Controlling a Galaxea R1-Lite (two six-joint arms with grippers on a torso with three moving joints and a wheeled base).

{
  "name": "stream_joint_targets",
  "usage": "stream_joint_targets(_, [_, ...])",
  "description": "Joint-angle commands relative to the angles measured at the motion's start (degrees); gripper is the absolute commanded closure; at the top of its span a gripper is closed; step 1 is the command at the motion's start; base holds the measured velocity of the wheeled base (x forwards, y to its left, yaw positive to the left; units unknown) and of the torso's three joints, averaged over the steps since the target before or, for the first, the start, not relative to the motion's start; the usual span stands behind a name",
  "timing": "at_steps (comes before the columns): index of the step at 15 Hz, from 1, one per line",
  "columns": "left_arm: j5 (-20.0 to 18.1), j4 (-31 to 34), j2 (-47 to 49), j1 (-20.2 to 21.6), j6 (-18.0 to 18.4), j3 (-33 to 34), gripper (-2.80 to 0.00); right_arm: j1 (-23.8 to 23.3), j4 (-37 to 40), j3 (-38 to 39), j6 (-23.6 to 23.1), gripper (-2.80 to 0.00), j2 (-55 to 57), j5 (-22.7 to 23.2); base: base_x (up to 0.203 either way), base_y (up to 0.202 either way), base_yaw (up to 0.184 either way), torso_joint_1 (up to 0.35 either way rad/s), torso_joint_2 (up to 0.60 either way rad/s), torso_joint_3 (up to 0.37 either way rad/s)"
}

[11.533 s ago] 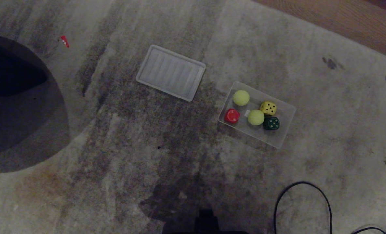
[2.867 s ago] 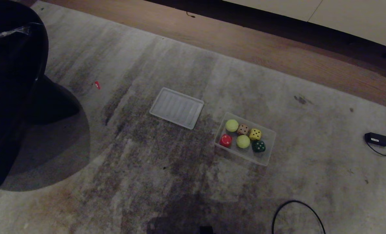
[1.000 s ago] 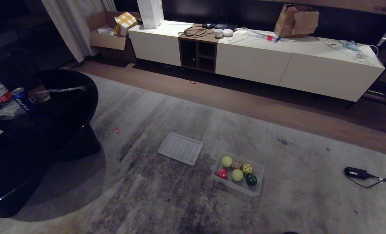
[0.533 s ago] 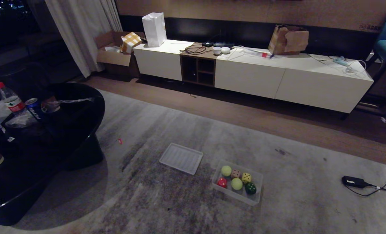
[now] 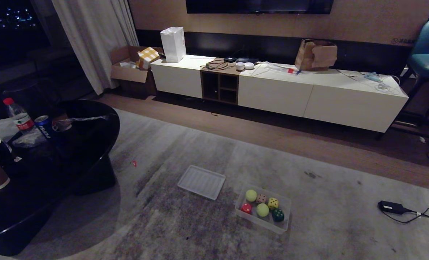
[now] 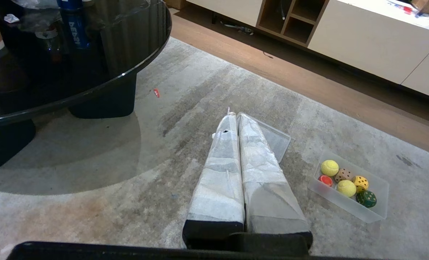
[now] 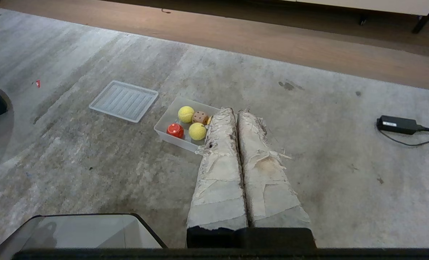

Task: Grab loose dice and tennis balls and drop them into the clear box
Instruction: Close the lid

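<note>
Right gripper (image 7: 236,112): both taped fingers pressed together along their full length, nothing between them, raised clear of the rug (image 5: 200,231). In the right wrist view its tips overlap the near corner of the clear box (image 7: 164,131) without visible contact.

Left gripper (image 6: 235,115): fingers likewise closed flat against each other, empty, held above the rug. In the left wrist view its tips cover part of the ribbed lid (image 6: 277,142).

Neither arm appears in the head view.

Clear box (image 5: 285,215): resting on the rug, toward the near right of the floor area. Contents:
- two tennis balls (image 5: 251,195), one at the far-left corner, one at the near middle;
- the tan dice (image 5: 261,198), between the far ball and the yellow die (image 5: 273,203);
- the dark green die (image 5: 278,215), at the near-right end;
- a red rounded piece (image 5: 246,208), at the near-left corner.

The ribbed lid lies flat on the rug just beside the box, on its left and slightly farther away.

Left of the rug: a round black table (image 5: 73,144) carrying a bottle (image 5: 17,115), a can and cups.

Right edge: a power adapter (image 5: 391,207) with its cable.

Beyond the rug: bare wooden floor, then a long white cabinet (image 5: 290,94) against the wall.
</note>
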Motion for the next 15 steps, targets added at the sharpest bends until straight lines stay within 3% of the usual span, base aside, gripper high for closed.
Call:
stream_joint_targets(1, [0.02, -0.04, 0.02, 0.0, -0.04, 0.09, 0.0, 0.04, 0.11, 0.0, 0.04, 0.0, 0.1, 0.0, 0.0, 0.0, 0.0, 0.0, 0.0, 0.0])
stream_joint_targets(15, [0.02, -0.04, 0.02, 0.0, -0.04, 0.09, 0.0, 0.04, 0.02, 0.0, 0.12, 0.0, 0.1, 0.0, 0.0, -0.006, 0.126, 0.002, 0.0, 0.004])
